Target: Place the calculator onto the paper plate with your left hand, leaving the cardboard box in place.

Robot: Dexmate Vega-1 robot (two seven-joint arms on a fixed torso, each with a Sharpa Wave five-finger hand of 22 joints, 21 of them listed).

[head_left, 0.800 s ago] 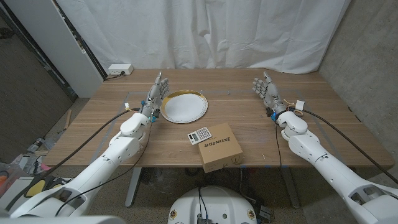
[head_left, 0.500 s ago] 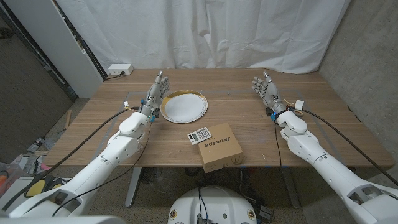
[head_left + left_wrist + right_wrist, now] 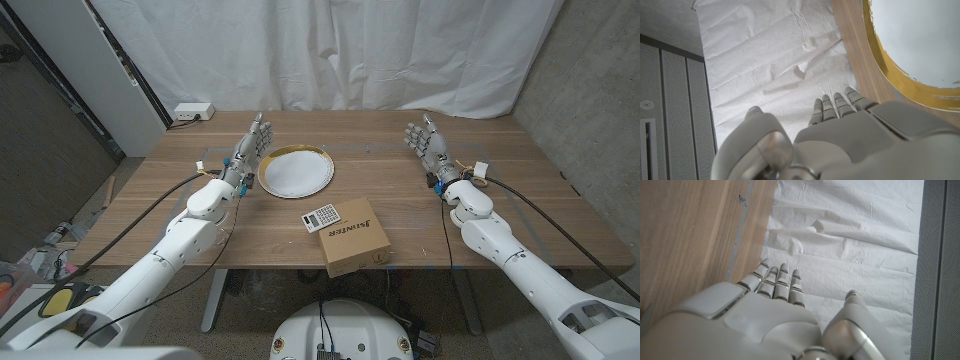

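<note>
We see nothing done yet: small white calculator (image 3: 320, 217) lies on brown cardboard box (image 3: 354, 236); round gold-rimmed paper plate (image 3: 296, 171) bare; left hand (image 3: 250, 150) and right hand (image 3: 427, 143) fingers released, holding nothing.

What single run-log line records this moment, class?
left hand: open beside paper plate | right hand: open | calculator: on cardboard box | placement: not yet done
</note>
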